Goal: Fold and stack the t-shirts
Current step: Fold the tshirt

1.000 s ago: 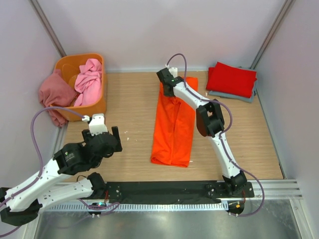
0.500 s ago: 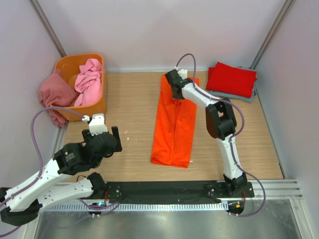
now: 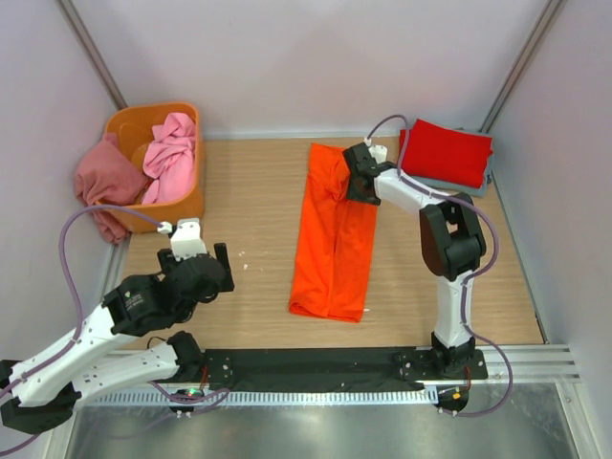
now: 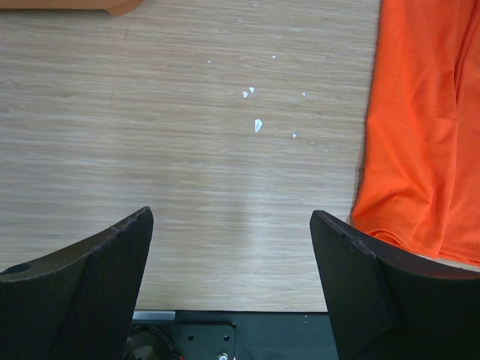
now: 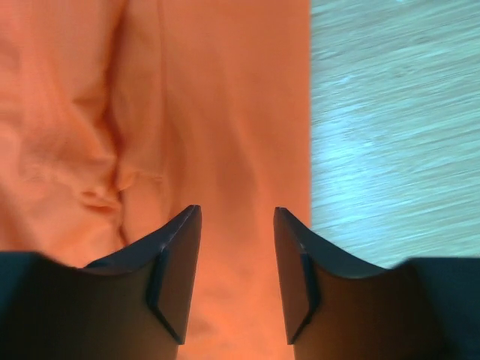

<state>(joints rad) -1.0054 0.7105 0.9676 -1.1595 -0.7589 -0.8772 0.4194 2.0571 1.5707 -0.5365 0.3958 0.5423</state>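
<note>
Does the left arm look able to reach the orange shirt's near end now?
Probably yes: the open left gripper hangs over the table beside the orange shirt, with only small white specks between.

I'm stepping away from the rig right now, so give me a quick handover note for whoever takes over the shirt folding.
Left gripper: open, empty, over bare table at front left.
Right gripper: open, over the far end of the orange t-shirt, apparently not gripping it.
Done: red t-shirt folded on top of the grey-blue t-shirt, far right corner. Orange t-shirt folded into a long strip mid-table.
Left: finish and stack orange, then the light pink t-shirt in the orange tub and the dusty rose t-shirt draped over its left wall.
</note>
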